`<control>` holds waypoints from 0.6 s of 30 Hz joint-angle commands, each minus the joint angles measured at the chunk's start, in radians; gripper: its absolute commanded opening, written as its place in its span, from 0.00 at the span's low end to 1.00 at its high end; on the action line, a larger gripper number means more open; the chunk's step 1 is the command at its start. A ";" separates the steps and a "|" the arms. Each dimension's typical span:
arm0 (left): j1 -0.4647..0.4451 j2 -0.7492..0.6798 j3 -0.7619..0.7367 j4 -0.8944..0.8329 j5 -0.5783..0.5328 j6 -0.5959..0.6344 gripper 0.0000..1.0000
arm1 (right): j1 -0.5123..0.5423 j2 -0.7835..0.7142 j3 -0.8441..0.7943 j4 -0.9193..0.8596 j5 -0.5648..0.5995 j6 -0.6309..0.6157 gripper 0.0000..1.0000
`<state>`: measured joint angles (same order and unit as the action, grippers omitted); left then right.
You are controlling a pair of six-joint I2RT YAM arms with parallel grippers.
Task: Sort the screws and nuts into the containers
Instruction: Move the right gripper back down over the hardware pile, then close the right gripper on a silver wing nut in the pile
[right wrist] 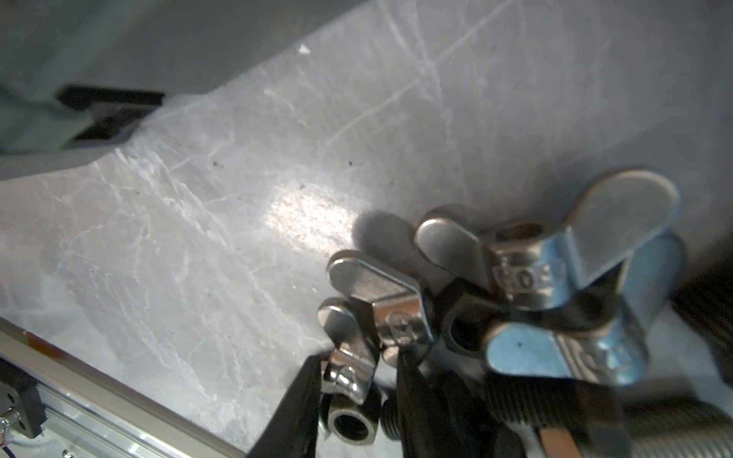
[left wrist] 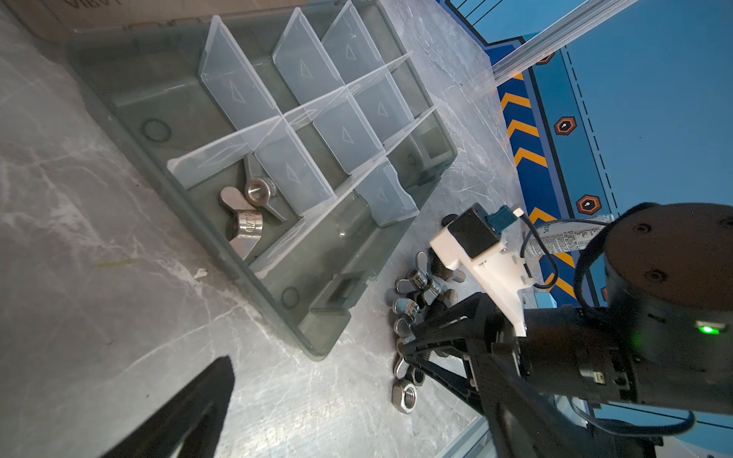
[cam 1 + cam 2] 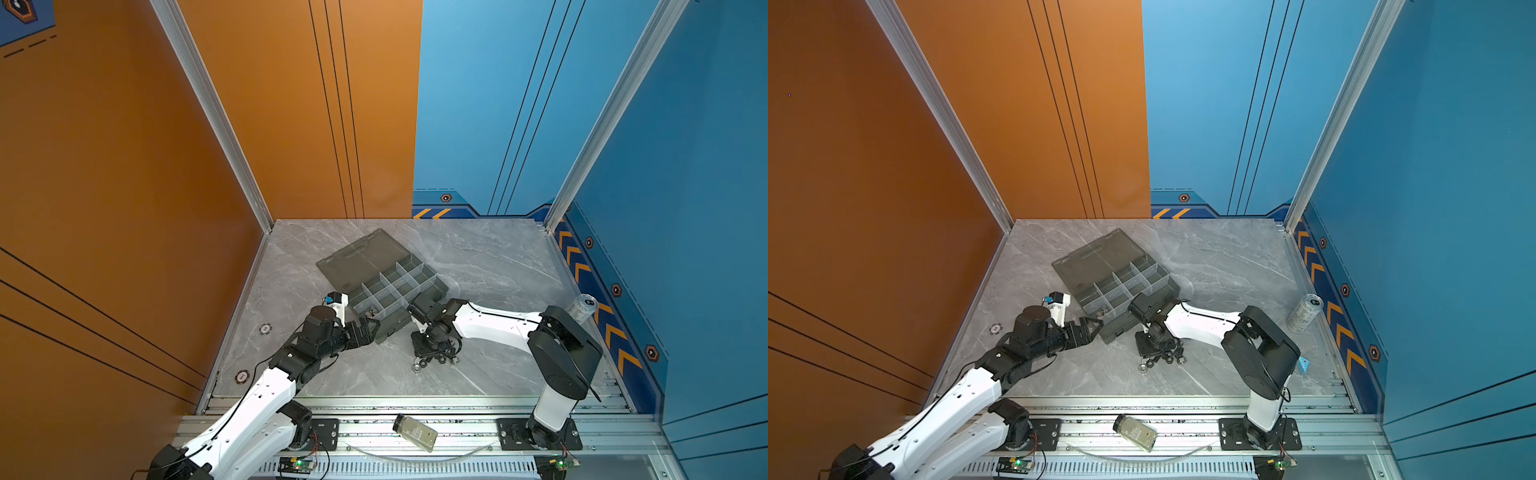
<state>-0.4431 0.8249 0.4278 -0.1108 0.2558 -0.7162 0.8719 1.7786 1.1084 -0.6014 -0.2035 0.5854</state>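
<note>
The right gripper [image 1: 357, 380] stands low over the marble table [image 3: 478, 257], just beside the organiser box [image 2: 131, 103]. Its jaws are part open around a small wing nut [image 1: 347, 353]. Around it lie more nuts [image 1: 555, 253] and dark screws [image 1: 519, 400], which touch each other in one heap. The left gripper [image 3: 371, 324] hovers at the near corner of the box with its jaws wide apart. Two wing nuts [image 2: 248, 210] lie in the middle cell [image 2: 206, 216] along that end.
</note>
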 commanded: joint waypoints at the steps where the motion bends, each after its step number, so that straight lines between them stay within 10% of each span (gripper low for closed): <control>1: 0.006 -0.003 0.002 0.019 0.020 0.003 0.98 | 0.020 0.028 0.027 -0.045 0.032 0.016 0.35; 18: 0.006 -0.004 -0.009 0.027 0.023 0.001 0.98 | 0.052 0.072 0.072 -0.083 0.098 0.024 0.34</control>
<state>-0.4431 0.8249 0.4274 -0.0933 0.2558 -0.7162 0.9169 1.8290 1.1584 -0.6453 -0.1513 0.5869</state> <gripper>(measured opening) 0.976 0.343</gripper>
